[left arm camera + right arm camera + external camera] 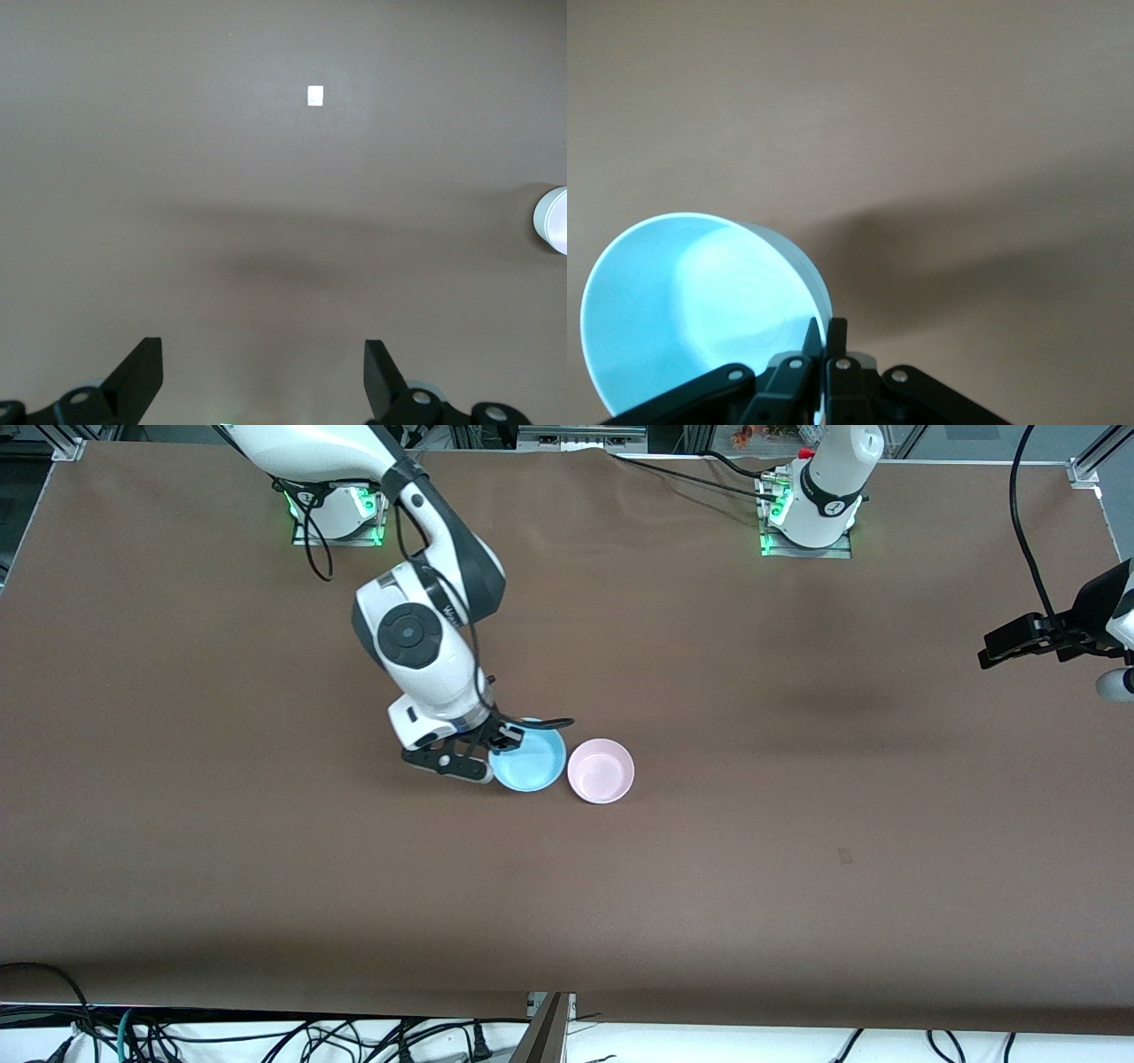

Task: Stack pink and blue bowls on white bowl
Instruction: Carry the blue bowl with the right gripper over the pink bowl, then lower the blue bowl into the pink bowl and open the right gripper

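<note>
Your right gripper [507,737] pinches the blue bowl [530,760] by its rim; the pink bowl [601,770] sits just beside. A thin grip could slip. Your left gripper [263,376] waits wide open.

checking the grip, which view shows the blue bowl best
The right wrist view: the blue bowl is large at its lower left, with the right gripper shut on its rim. The front view shows the whole bowl beside the pink bowl, but smaller and with its rim partly covered. The left wrist view does not show it.
</note>
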Controlling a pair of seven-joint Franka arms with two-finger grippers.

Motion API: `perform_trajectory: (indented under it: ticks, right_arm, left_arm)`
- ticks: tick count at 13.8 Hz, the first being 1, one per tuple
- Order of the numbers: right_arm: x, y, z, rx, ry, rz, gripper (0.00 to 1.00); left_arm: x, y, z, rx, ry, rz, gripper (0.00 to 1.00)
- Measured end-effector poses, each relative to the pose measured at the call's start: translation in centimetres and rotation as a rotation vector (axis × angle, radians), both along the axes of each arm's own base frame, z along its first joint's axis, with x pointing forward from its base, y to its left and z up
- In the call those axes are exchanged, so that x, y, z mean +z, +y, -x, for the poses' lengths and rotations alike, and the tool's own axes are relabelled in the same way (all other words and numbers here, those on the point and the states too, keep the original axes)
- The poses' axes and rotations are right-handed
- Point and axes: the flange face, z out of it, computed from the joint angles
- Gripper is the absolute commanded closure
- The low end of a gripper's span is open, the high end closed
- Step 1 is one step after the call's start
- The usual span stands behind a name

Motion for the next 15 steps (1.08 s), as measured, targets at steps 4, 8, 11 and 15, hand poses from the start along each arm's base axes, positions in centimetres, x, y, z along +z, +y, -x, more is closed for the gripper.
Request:
perform_trajectory:
  ticks: [4,8,11,15]
  right_arm:
    - [-3.5,5.4,2.1,-0.017,-0.048,-0.055,1.0]
    - [-6.2,7.9,3.0,0.004,-0.062,-0.07,1.0]
    - [-6.6,9.4,3.7,0.023,-0.066,-0.071,1.0]
    - [-9.2,9.7,3.4,0.048,-0.072,-0.032,1.0]
  left_arm:
    - [0.0,0.0,0.0,0.0,0.0,0.0,0.0]
    - [0.0,0.0,0.0,0.001,0.0,0.0,0.0]
    - [0.0,0.0,0.0,0.001,0.0,0.0,0.0]
    - [0.0,0.0,0.0,0.001,0.0,0.0,0.0]
